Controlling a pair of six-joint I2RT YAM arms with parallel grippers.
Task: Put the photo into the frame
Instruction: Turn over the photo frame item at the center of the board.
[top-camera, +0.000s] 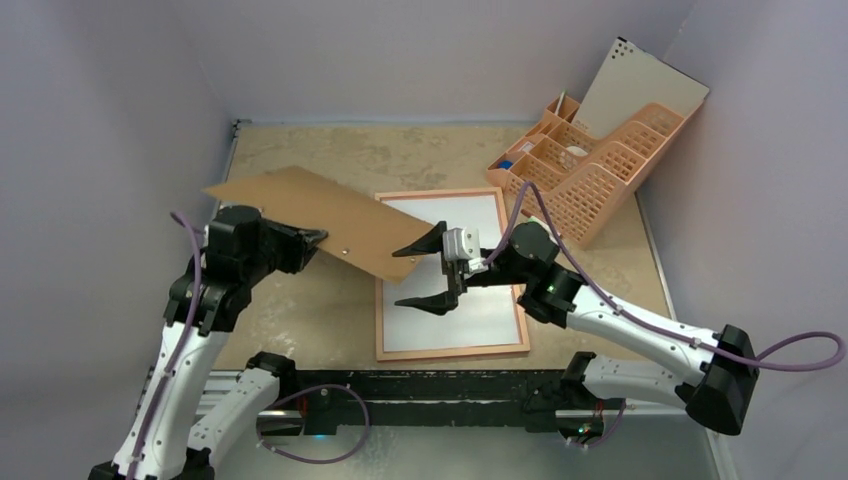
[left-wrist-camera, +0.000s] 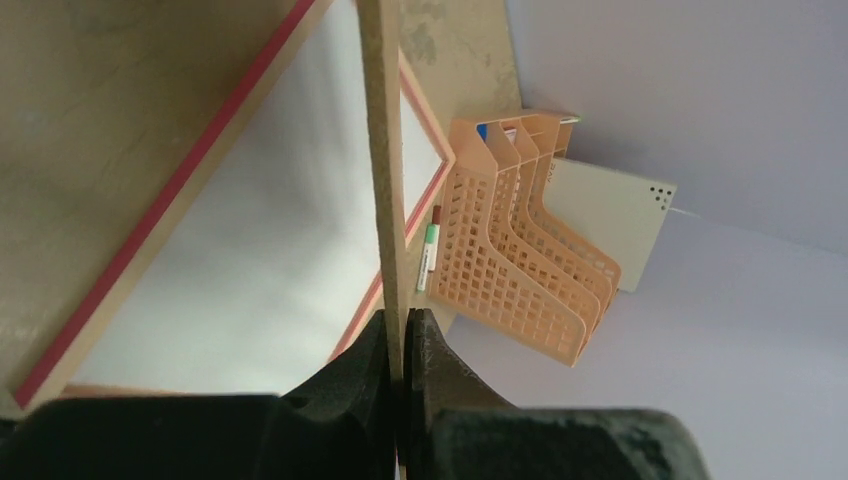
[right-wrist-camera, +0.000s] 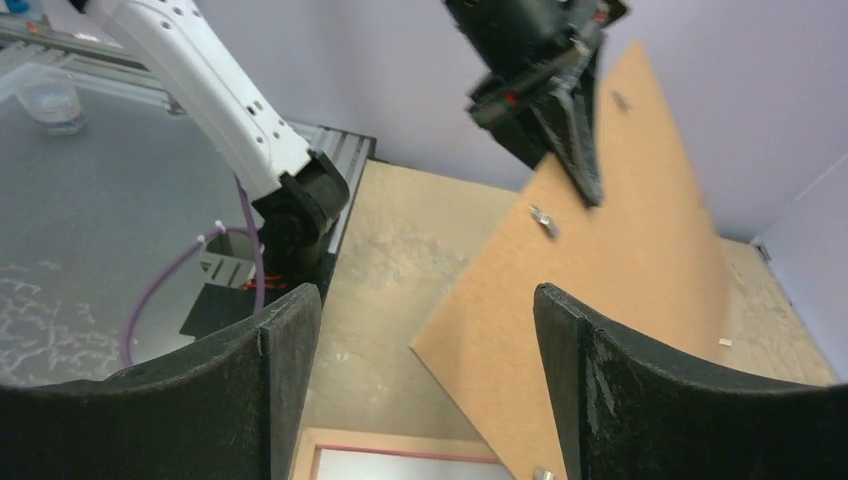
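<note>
The frame (top-camera: 395, 275) lies flat at the table's middle, pale peach reverse up. A plain white sheet (top-camera: 470, 320) fills its opening, matching the photo's back; no printed side shows. My left gripper (top-camera: 318, 238) is shut on the near edge of the brown backing board (top-camera: 310, 215) and holds it tilted above the table, its right corner over the frame's left side. In the left wrist view the board (left-wrist-camera: 380, 150) runs edge-on from between the closed fingers (left-wrist-camera: 440, 350). My right gripper (top-camera: 425, 275) hovers open over the frame's left part, empty, facing the board (right-wrist-camera: 620, 260).
A peach desk organiser (top-camera: 590, 165) stands at the back right with a pale perforated board (top-camera: 640, 90) leaning in it. A marker (left-wrist-camera: 430, 245) lies beside it. Small metal clips (right-wrist-camera: 543, 220) sit on the backing board. Purple walls close three sides.
</note>
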